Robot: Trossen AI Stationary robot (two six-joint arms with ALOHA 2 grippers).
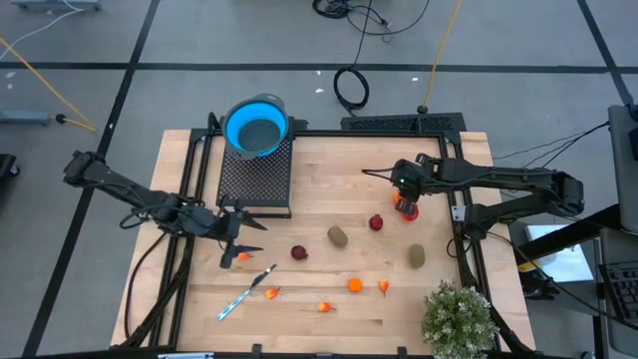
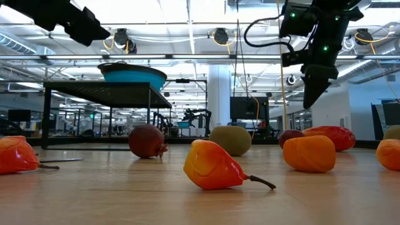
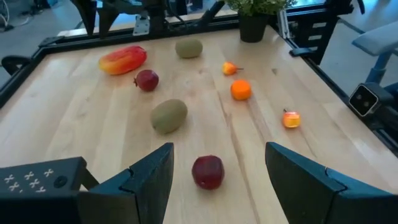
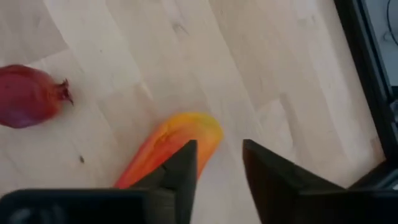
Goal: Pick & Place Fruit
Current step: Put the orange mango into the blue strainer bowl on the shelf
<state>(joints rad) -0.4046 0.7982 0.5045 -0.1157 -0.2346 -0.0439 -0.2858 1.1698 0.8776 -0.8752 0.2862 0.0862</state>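
Wooden table (image 1: 319, 189) held scattered fruit; at eleven o'clock the blue bowl (image 1: 256, 127) sat empty. Both the left gripper (image 1: 239, 242) and the right gripper (image 1: 407, 204) stood apart.

Fruit (image 1: 339, 236): red rounds, olive ovals, orange bits, one red-orange piece; scattered loose, lying on tabletop.

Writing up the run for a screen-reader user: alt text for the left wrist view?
The open left gripper hovers over a wooden table, its two dark fingers flanking a dark red fruit. Beyond lie an olive-brown oval, small orange pieces, a red-orange fruit and a potted plant.
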